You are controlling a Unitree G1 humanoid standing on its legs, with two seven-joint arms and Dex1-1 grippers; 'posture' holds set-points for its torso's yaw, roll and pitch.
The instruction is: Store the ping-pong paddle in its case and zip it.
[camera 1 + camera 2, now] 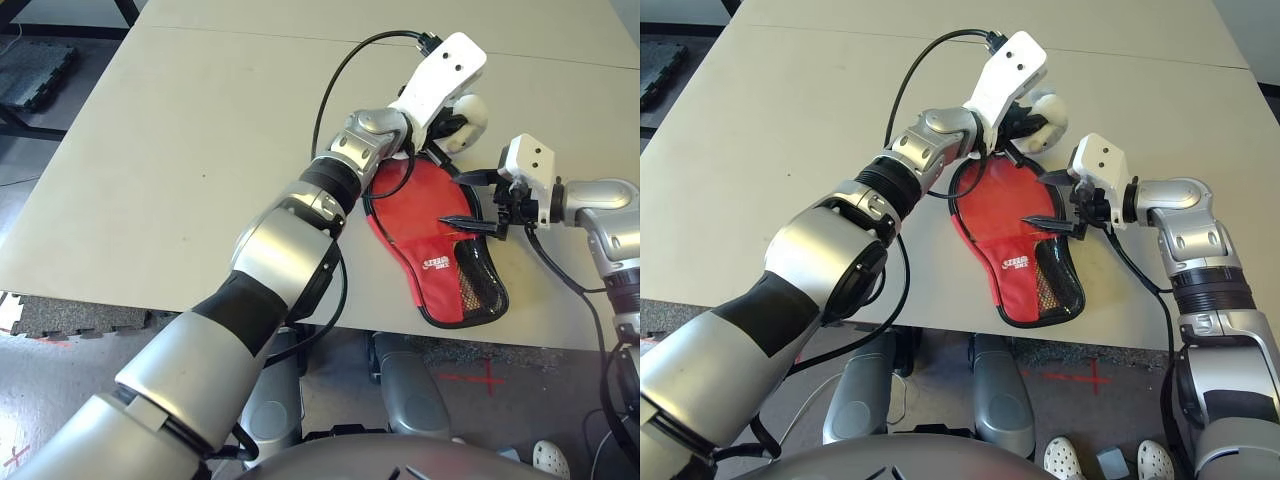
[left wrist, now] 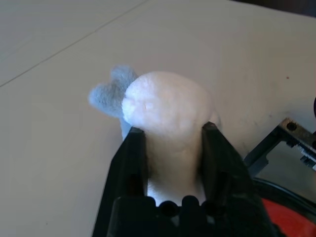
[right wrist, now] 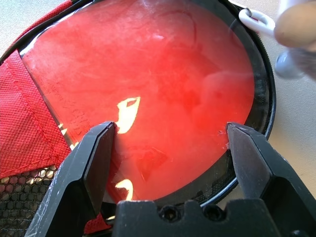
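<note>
Operator, your left gripper (image 2: pixel 173 129) has its fingers parted, one on each side of the white plush (image 2: pixel 168 103); they pinch it. Your right gripper (image 3: pixel 171 126) is spread wide, empty, with the red case (image 3: pixel 163 74) beneath its fingertips, flat on the table (image 1: pixel 180 180).

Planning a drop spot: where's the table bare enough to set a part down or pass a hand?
Bare: the wide table area left of the left arm, and the strip beyond the plush, back to the seam. Crowded: around the case, with the left arm and plush at its far end and the right end effector over its right side.
</note>
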